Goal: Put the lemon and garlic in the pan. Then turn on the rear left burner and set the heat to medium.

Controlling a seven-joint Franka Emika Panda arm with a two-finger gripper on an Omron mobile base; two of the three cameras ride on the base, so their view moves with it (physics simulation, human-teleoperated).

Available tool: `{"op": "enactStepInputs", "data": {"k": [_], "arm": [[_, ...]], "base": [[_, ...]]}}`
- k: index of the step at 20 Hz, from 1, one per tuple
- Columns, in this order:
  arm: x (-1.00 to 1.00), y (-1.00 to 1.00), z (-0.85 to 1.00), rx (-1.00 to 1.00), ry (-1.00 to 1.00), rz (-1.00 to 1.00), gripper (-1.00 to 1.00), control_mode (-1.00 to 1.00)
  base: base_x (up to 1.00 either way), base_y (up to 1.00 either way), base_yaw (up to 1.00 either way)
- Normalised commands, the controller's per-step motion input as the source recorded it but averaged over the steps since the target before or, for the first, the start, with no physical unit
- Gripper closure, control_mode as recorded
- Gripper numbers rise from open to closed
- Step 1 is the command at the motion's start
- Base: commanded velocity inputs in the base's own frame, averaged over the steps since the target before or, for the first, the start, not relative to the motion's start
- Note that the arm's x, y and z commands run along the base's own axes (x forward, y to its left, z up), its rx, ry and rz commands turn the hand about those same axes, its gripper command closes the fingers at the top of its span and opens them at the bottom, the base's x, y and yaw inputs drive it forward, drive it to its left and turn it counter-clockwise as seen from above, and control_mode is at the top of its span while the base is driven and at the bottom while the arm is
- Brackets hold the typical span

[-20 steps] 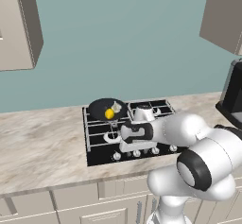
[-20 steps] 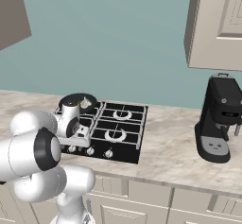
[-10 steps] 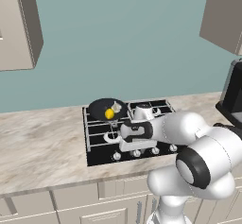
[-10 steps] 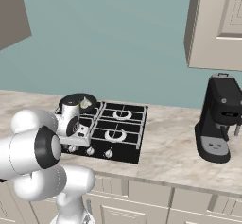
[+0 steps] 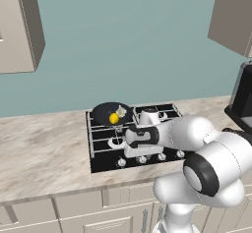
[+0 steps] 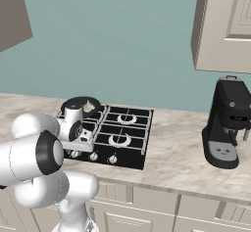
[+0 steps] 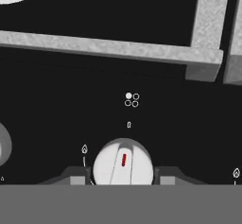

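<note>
Black cooktop [image 5: 103, 154], silvery red-marked knob [image 7: 123, 163]

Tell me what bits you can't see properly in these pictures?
- Knob: hand view, its lower part is hidden behind the grey gripper body.
- End effector on the knob: hand view, fingertips barely show.
- Pan: right base view, the robot's arm covers its near side; the lemon is hidden there.
- Garlic: left base view, too small for detail.
- Front knobs: left base view, markings too small.

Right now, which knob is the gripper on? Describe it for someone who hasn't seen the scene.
Find the black cooktop set in the marble counter; silvery knobs line its front edge. It is the knob pinched in the gripper, near the left end, the four-dot icon above it marking the rear left burner.
</note>
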Motion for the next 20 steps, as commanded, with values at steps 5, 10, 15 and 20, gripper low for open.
{"op": "enactStepInputs", "data": {"k": [5, 10, 15, 20], "arm": [[0.0, 0.0, -0.17, 0.0, -0.04, 0.21, 1.0, -1.0], [0.0, 0.0, -0.11, 0.0, 0.0, 0.38, 1.0, -1.0], [0.0, 0.0, -0.11, 0.0, 0.0, 0.41, 1.0, -1.0], [0.0, 0.0, -0.15, 0.0, 0.0, 0.43, 1.0, -1.0]], "base": [[0.0, 0.0, 0.0], [0.0, 0.0, 0.0], [0.0, 0.0, 0.0], [0.0, 0.0, 0.0]]}}
